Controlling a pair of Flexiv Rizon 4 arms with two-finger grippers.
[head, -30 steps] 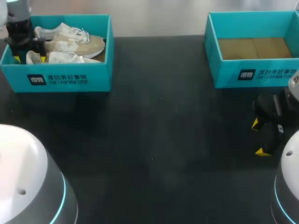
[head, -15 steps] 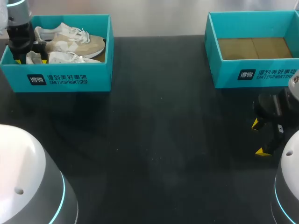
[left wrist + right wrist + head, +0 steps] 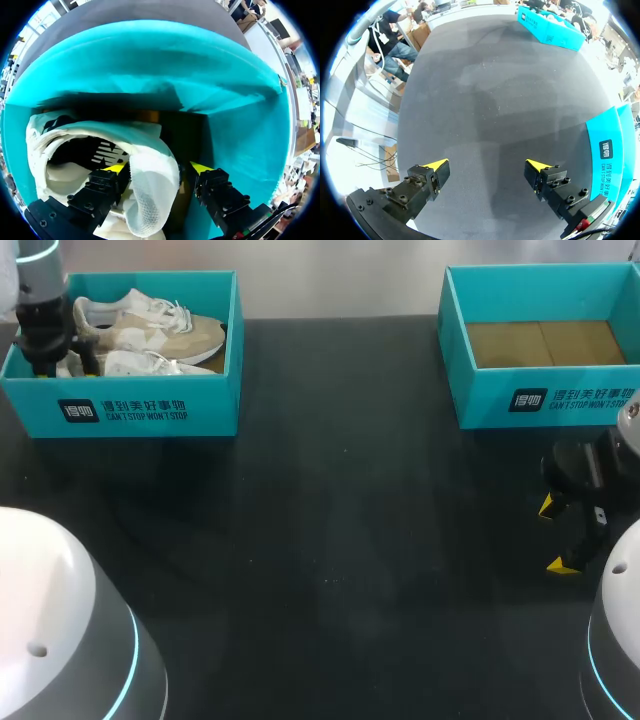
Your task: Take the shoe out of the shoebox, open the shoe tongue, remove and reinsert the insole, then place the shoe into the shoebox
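Now lower in the shoebox (image 3: 150,410), left gripper (image 3: 157,167) straddles the shoe (image 3: 150,150) heel — fingers apart, not clamped, right gripper (image 3: 487,164) unmoved — spread wide above the table (image 3: 485,100).

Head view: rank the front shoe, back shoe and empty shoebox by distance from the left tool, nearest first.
1. Front shoe: heel at the left tool, same box.
2. Back shoe: just behind the front one.
3. Empty shoebox: far right side.
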